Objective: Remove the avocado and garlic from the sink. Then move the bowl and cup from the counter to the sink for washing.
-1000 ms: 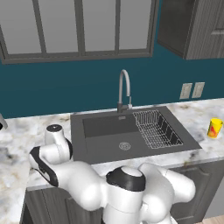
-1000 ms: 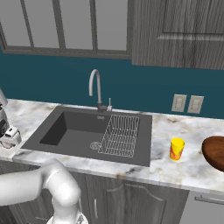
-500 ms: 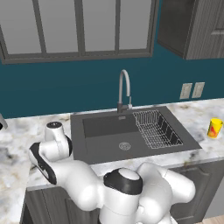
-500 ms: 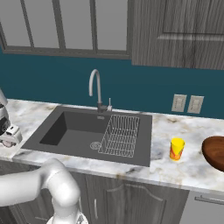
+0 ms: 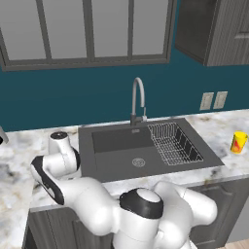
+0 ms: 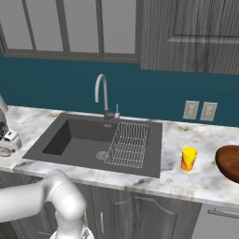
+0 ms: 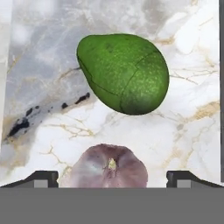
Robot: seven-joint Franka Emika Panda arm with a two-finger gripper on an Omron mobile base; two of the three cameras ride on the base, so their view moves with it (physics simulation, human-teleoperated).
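Observation:
On the marble counter left of the sink [image 5: 112,168], the dark-green avocado [image 7: 124,72] and the pale pinkish garlic [image 7: 109,170] lie close together. My gripper [image 7: 111,178] hangs open right over the garlic, its two fingertips [image 7: 41,177] wide apart and clear of the bulb on both sides. From the right base camera, the hand [image 6: 6,135] is at the far left edge with the garlic [image 6: 5,151] under it. The sink [image 6: 79,147] basin holds no fruit. The yellow cup [image 6: 188,158] and the brown bowl [image 6: 229,161] stand on the counter to the right.
A wire rack [image 5: 175,143] fills the sink's right side and a curved faucet [image 5: 138,99] rises behind it. The cup [image 5: 238,142] stands near the right edge of the left base view. Wall outlets [image 6: 199,110] sit above the right counter.
The hand has risen slightly above the counter left of the sink. The garlic stays on the marble beneath it. Sink, cup and bowl are unmoved.

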